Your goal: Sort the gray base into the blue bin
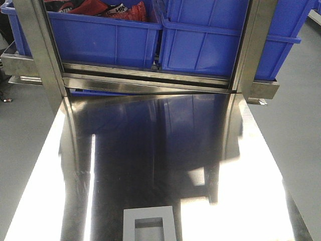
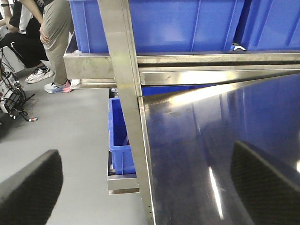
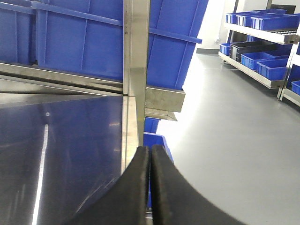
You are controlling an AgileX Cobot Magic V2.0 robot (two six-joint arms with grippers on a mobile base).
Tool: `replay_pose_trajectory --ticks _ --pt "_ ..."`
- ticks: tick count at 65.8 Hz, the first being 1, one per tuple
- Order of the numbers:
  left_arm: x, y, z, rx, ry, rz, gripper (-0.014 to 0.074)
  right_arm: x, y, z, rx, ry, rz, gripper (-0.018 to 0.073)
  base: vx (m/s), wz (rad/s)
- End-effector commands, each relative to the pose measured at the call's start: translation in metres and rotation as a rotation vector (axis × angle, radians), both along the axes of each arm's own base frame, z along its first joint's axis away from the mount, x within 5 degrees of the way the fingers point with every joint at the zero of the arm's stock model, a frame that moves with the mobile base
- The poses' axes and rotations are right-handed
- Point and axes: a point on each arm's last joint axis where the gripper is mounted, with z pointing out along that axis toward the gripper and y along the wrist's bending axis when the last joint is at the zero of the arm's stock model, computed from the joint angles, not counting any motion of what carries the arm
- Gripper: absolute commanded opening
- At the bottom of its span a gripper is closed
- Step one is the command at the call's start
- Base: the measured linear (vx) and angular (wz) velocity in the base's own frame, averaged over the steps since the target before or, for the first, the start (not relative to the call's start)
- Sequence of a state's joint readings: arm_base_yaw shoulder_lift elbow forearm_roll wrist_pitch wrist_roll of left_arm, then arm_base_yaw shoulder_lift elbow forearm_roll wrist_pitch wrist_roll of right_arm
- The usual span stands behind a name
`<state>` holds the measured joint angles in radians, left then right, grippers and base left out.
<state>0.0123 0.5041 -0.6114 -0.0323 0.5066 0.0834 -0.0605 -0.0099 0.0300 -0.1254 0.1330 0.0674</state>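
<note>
left gripper (image 2: 145,154) fingers spread wide, nothing held, straddling the table (image 1: 150,150) left edge. left blue bin (image 1: 100,40) on far rack (image 1: 150,80), red/black stuff inside. gray base (image 1: 149,213) at table near edge, centre, recess up, well apart from bins. right blue bin (image 1: 210,47) beside the left one. right gripper (image 3: 150,152) fingers pressed together, empty

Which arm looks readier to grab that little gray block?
Probably left: the left gripper is open, the right gripper shut. Neither wrist camera shows the gray base.
</note>
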Motion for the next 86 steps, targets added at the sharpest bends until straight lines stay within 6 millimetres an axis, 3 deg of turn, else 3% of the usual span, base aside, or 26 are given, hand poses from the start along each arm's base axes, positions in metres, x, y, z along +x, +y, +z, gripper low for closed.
replay_pose_trajectory --ticks 1,13,25,37,48,65,86 --pt "0.003 0.000 0.015 -0.021 -0.095 0.003 0.0690 0.000 0.001 0.003 -0.020 -0.075 0.008 -0.0009 0.00 0.00" --pt "0.004 -0.010 0.027 -0.174 -0.067 -0.068 0.0608 0.000 0.001 0.003 -0.020 -0.075 0.008 -0.0009 0.00 0.00" --pt "0.016 -0.041 0.052 -0.247 0.089 -0.407 0.0550 0.000 0.001 0.003 -0.020 -0.075 0.008 -0.0009 0.00 0.00" --pt "0.037 -0.068 0.067 -0.485 0.243 -0.726 0.0535 0.000 0.001 0.003 -0.020 -0.075 0.008 -0.0009 0.00 0.00" --pt "0.055 -0.076 0.054 -0.511 0.376 -0.771 0.0535 0.000 0.001 0.003 -0.020 -0.075 0.008 -0.0009 0.00 0.00" --pt "0.056 -0.109 0.047 -0.462 0.388 -0.703 0.0533 0.000 0.001 0.003 -0.020 -0.075 0.008 -0.0009 0.00 0.00" --pt "0.072 -0.175 -0.012 -0.294 0.650 -0.521 0.0533 0.000 0.001 0.003 -0.020 -0.075 0.008 -0.0009 0.00 0.00"
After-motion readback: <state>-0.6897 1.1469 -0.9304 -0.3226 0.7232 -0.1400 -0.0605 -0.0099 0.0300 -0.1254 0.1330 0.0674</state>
